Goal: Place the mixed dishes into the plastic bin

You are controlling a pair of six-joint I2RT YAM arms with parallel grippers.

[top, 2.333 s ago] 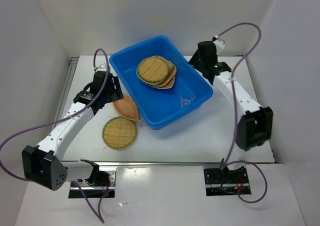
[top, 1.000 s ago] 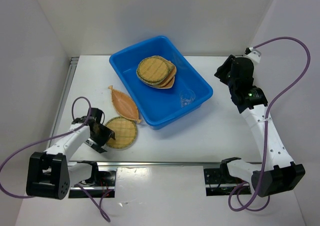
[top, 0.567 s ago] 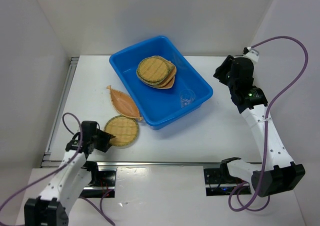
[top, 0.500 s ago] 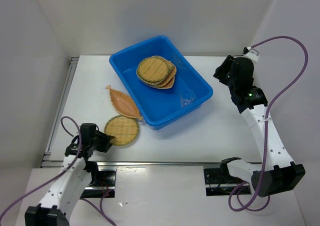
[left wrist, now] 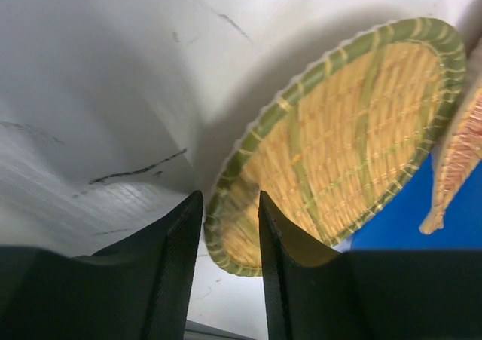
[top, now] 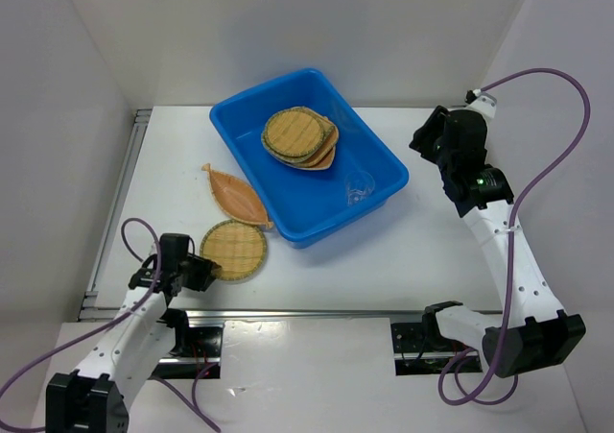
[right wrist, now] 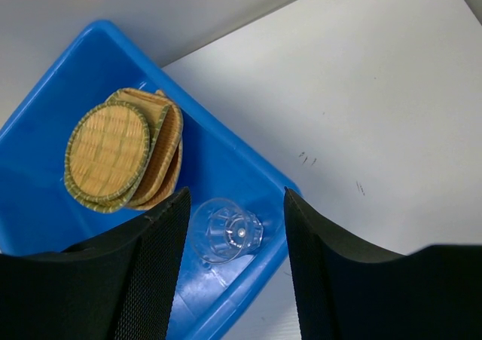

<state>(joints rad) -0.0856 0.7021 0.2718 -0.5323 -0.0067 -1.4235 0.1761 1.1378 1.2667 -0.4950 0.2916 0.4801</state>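
The blue plastic bin (top: 379, 164) stands at the table's middle and holds a stack of woven trays (top: 299, 135) and a clear cup (top: 358, 191); the right wrist view also shows the bin (right wrist: 226, 166), the stack (right wrist: 113, 151) and the cup (right wrist: 226, 231). A leaf-shaped tray (top: 235, 198) and a round green-rimmed tray (top: 233, 251) lie on the table left of the bin. My left gripper (top: 204, 270) is at the round tray's left edge, jaws closing on its rim (left wrist: 226, 234). My right gripper (top: 429, 140) is open and empty, raised right of the bin.
White walls enclose the table on the left, back and right. A metal rail (top: 120, 203) runs along the left edge. The leaf tray's tip (left wrist: 452, 166) and the bin's blue wall (left wrist: 407, 219) lie just beyond the round tray.
The right arm left the bin and rose to the right. The left gripper went from the leaf tray to the round tray's edge. The leaf tray sits slightly farther from the bin.
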